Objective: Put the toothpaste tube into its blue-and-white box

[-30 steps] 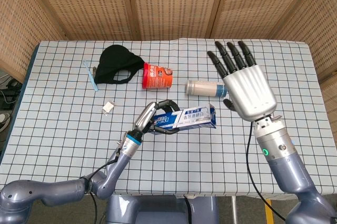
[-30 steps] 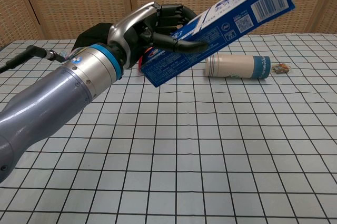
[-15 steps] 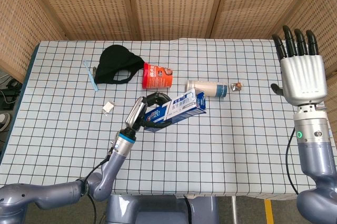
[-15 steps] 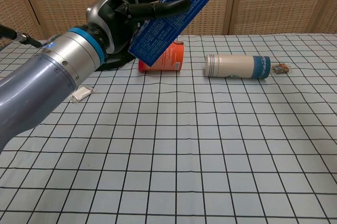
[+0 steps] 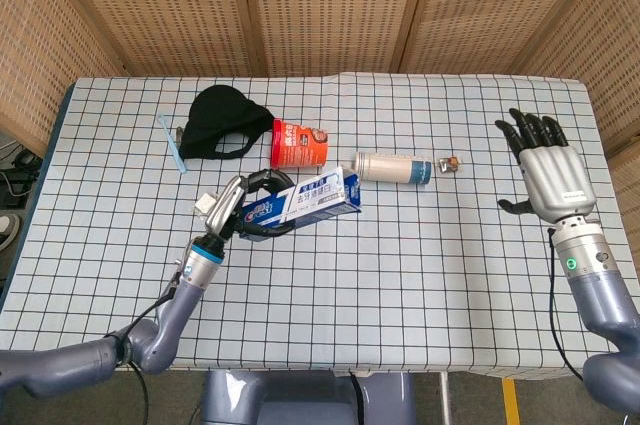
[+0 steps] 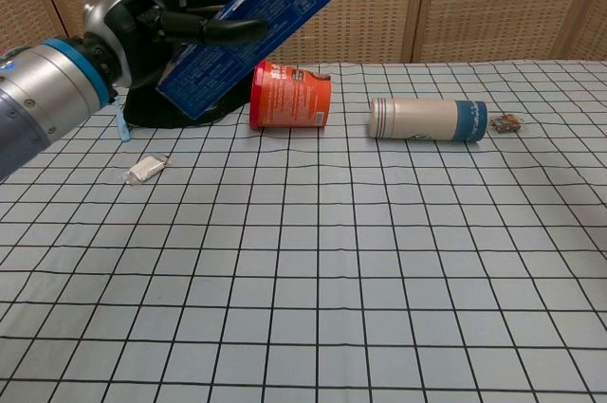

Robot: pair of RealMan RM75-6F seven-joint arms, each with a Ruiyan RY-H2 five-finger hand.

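Note:
My left hand grips the blue-and-white toothpaste box by its near end and holds it off the table, slanting up to the right. In the chest view the box rises past the top edge, with the left hand wrapped around its lower end. My right hand hovers open, fingers spread, over the table's right side; the chest view does not show it. I cannot pick out a toothpaste tube in either view.
An orange-red cup lies on its side beside a black cloth. A white cylinder with a blue band lies right of it, with a small brown item beyond. A blue toothbrush and a white packet lie at the left.
My left hand has carried the box leftward and higher, away from the table's middle. My right hand has swung from the centre out to the right side and lowered.

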